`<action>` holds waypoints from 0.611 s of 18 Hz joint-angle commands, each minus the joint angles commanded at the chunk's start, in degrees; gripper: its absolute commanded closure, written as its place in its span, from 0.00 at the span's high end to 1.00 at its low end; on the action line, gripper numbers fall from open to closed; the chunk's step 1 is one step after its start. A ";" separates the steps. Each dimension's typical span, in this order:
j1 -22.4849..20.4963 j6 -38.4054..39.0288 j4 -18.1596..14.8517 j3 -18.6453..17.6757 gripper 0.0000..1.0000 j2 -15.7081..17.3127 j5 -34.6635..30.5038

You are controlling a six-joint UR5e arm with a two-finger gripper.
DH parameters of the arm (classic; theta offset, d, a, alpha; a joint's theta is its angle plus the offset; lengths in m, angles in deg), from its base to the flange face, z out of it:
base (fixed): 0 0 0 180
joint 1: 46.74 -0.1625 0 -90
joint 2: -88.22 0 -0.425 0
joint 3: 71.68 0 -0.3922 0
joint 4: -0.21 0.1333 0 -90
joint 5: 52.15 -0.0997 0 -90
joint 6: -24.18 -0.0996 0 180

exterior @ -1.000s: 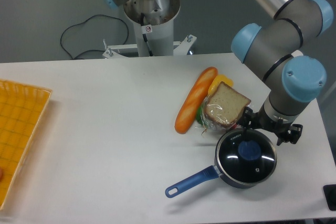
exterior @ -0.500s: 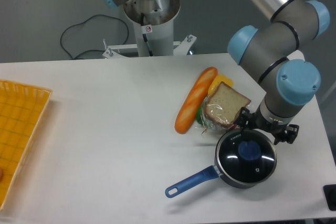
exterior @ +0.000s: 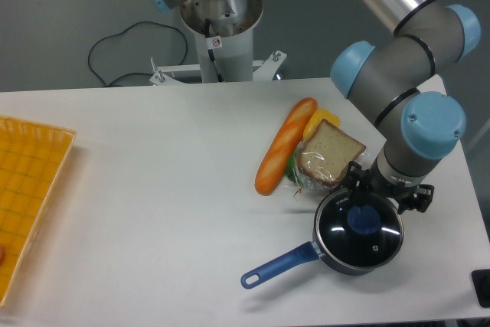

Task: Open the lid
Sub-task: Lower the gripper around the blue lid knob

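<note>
Pincer (exterior: 380, 195) sits low over lid (exterior: 360, 225) w/ wrist pointing down, just behind the blue knob (exterior: 362, 220); fingers are wide apart.

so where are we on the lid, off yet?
Not yet. Done: the arm is over the saucepan, with the gripper just above the far edge of the lid. In hand: lining up on the blue knob, which shows uncovered and ungripped; the jaws are open. Left: come down on the knob, grip it and lift the lid, which sits flat on the pan.
</note>
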 joint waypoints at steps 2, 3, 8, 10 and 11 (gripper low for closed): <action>0.09 0.79 -0.26 1.14 1.00 -0.70 0.44; 0.35 0.97 -0.79 1.93 1.00 -1.23 0.35; 1.14 3.26 -1.23 4.92 1.00 -3.60 0.44; 1.14 3.17 -1.23 5.01 1.00 -3.96 0.53; 1.23 3.17 -1.14 4.93 1.00 -4.05 0.62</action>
